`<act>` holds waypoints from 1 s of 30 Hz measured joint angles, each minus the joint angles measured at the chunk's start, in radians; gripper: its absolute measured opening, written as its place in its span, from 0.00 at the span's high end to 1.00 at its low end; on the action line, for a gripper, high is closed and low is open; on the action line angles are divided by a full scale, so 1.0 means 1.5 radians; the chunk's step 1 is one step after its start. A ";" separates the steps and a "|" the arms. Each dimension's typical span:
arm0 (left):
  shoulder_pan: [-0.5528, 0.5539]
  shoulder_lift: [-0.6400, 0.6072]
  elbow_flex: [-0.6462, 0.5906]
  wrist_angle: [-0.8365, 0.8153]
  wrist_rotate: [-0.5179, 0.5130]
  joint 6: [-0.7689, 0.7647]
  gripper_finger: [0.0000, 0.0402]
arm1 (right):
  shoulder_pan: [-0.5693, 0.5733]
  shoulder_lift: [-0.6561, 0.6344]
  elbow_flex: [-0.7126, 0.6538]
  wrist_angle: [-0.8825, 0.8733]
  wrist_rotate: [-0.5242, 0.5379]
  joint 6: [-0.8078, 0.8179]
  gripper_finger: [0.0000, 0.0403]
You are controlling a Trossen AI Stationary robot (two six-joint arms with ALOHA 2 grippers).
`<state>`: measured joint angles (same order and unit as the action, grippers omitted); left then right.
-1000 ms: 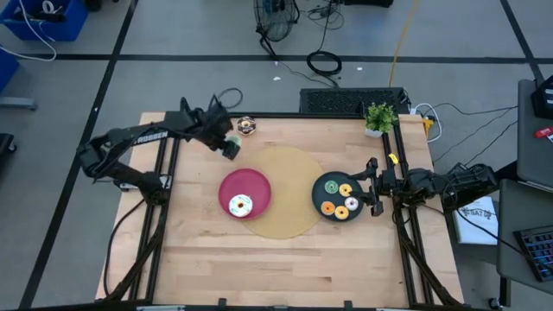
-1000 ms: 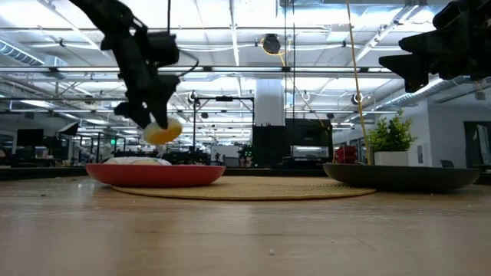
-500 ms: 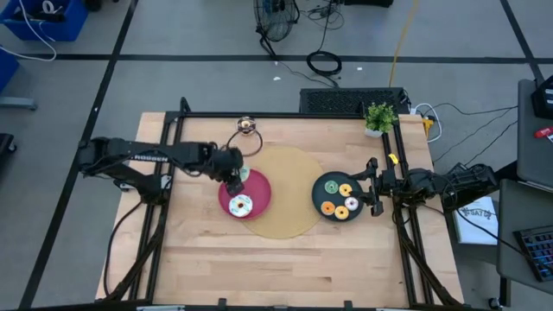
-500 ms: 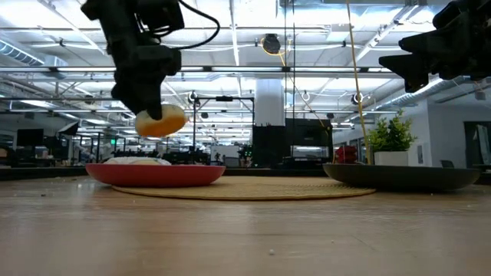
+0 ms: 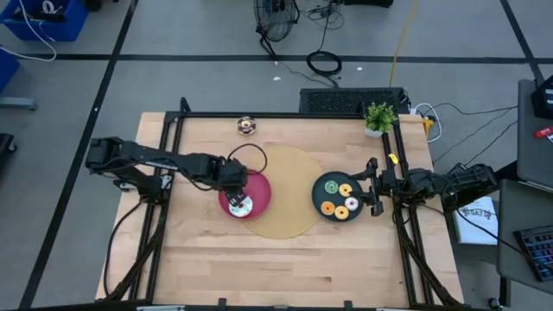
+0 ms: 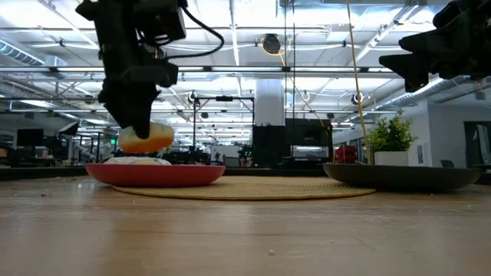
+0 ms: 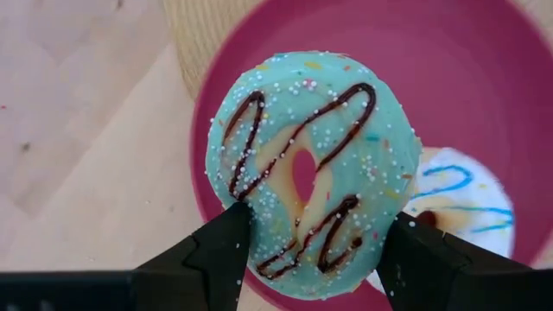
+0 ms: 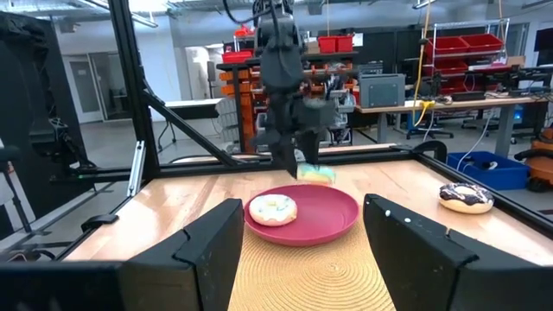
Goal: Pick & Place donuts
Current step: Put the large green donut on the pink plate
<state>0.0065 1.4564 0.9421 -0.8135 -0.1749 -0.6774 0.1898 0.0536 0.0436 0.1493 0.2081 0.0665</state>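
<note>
Teal donut [image 7: 311,168] is held between the fingers of the left claw [image 7: 307,250] just above the pink plate [image 5: 257,188], beside the white donut [image 7: 462,194] (right claw [image 5: 371,185] is waiting open by the black plate [image 5: 318,197]).

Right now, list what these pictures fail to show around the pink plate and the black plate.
- Low view: the black plate shows rim-on, so the donuts inside it are hidden.
- High view: the left gripper covers the teal donut it holds.
- High view: the icing on the donuts in the black plate is too small to read.
- Left wrist view: the white donut is partly hidden behind the teal one.
</note>
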 joint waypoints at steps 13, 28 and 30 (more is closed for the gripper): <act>-0.011 0.095 0.000 0.001 0.012 -0.009 0.44 | 0.000 0.000 0.000 -0.001 0.000 0.000 0.44; 0.005 0.098 0.000 -0.015 0.062 -0.096 0.35 | 0.000 0.000 0.000 -0.002 0.000 0.000 0.44; 0.004 0.098 0.000 -0.012 0.066 -0.087 0.30 | 0.000 0.000 0.000 -0.002 0.000 0.000 0.44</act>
<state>0.0128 1.6032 0.9421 -0.8309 -0.0759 -0.8082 0.1898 0.0540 0.0435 0.1465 0.2081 0.0662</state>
